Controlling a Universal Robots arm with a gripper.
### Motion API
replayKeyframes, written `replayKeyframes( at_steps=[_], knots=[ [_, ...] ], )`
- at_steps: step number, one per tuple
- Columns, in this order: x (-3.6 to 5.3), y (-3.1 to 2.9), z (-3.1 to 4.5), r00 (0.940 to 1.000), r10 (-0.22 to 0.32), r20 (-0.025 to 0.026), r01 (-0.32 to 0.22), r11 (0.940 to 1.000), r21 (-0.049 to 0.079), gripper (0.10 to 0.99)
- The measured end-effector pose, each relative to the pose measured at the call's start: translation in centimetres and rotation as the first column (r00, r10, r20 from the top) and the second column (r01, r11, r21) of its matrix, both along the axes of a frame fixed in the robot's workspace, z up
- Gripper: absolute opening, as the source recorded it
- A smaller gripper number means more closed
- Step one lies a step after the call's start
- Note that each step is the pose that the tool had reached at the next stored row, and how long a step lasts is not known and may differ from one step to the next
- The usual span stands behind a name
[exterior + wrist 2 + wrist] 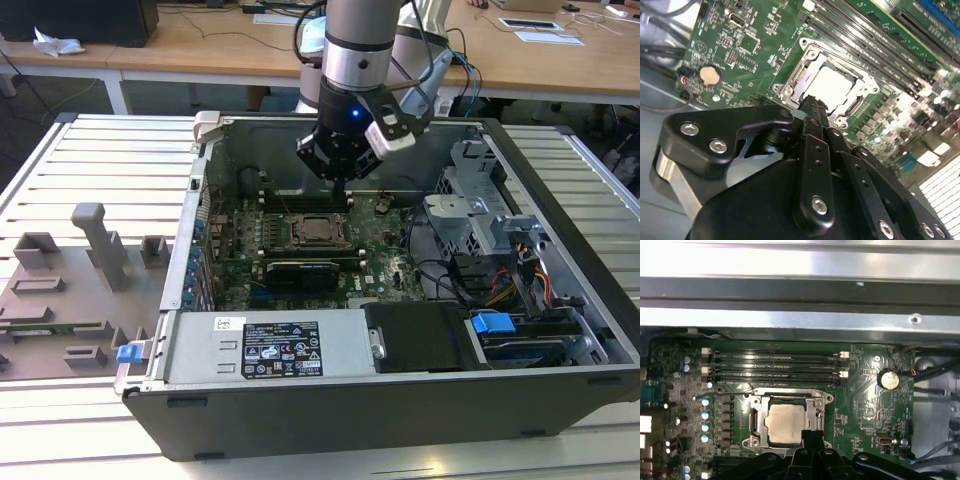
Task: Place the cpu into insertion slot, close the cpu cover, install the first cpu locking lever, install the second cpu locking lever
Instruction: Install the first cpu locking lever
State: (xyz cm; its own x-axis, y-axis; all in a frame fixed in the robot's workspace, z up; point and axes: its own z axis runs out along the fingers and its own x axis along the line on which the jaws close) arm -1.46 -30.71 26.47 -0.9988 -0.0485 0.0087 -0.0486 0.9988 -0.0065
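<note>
Chip point(785, 422) seated in the socket point(826, 399), with the clenched gripper point(810, 435) at the socket's edge.

The gripper's black jaws are pressed together with nothing between them, and their tips hang over the socket's rim; whether they touch the cover point(756, 421) cannot be told. The one chip is a flat square with a dull silver-grey top. It lies in the one socket under the one thin metal cover, which lies flat, the chip's top showing through its square window. Four long black memory slots run side by side just beyond the socket. One round coin battery point(887, 379) sits near the socket on the green board point(860, 405). One open computer case point(400, 410) surrounds the socket.
</note>
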Motion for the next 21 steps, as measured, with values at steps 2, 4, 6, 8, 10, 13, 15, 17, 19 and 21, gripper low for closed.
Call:
replayKeyframes(
  at_steps=[2, 4, 6, 8, 10, 13, 15, 17, 19, 21],
  knots=[
    [0.0, 0.0, 0.0, 0.9995, 0.03, 0.0001, -0.03, 0.9995, 0.0, 0.106],
    [0.0, 0.0, 0.0, 0.9995, 0.032, 0.0, -0.032, 0.9995, 0.0, 0.106],
    [-0.02, 0.0, 0.0, 0.9995, 0.032, 0.0, -0.032, 0.9995, 0.0, 0.106],
    [-0.06, 0.0, 0.0, 0.9995, 0.032, 0.0, -0.032, 0.9995, 0.0, 0.106],
    [-0.2, 0.0, -0.01, 0.9995, 0.032, 0.0001, -0.032, 0.9995, 0.0, 0.106],
    [-0.37, 0.0, 0.0, 0.9995, 0.032, 0.0002, -0.032, 0.9995, 0.0, 0.106],
    [-0.78, 0.0, 0.0, 0.9995, 0.032, 0.0001, -0.032, 0.9995, 0.0, 0.106],
    [-1.24, 0.0, 0.0, 0.9995, 0.032, 0.0, -0.032, 0.9995, 0.0, 0.106],
    [-1.68, 0.0, 0.0, 0.9995, 0.032, 0.0001, -0.032, 0.9995, 0.0, 0.106],
    [-2.05, 0.0, 0.0, 0.9995, 0.032, 0.0003, -0.032, 0.9995, 0.0, 0.106]
  ],
)
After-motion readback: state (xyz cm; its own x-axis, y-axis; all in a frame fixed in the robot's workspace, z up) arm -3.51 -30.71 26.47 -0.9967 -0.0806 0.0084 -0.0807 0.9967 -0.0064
